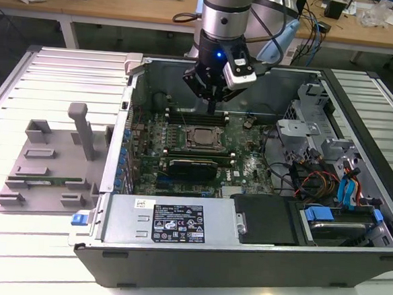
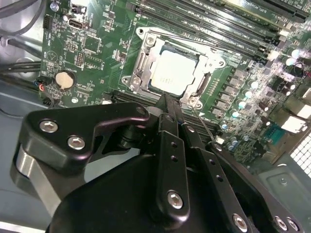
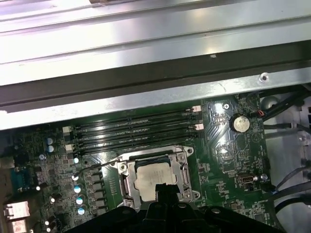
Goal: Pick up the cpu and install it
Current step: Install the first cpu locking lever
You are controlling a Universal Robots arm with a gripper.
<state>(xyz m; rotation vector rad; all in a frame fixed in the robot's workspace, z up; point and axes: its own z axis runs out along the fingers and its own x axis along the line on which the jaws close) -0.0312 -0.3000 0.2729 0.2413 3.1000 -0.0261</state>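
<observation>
The gripper [image 2: 166, 99] has its two slim fingers drawn together to a point, with nothing between them. It hangs just above one edge of the socket [image 2: 138, 73]. The cpu [image 2: 172, 73] lies flat inside the socket, silvery lid up, framed by the metal bracket. The memory slots [image 3: 136, 128] run just beside the socket, and the coin battery [image 3: 239, 123] sits farther from it. I judge the chip light, stiff and smooth, with a delicate underside. It is best taken by two opposite edges of its rim, never squeezed hard or dragged.
</observation>
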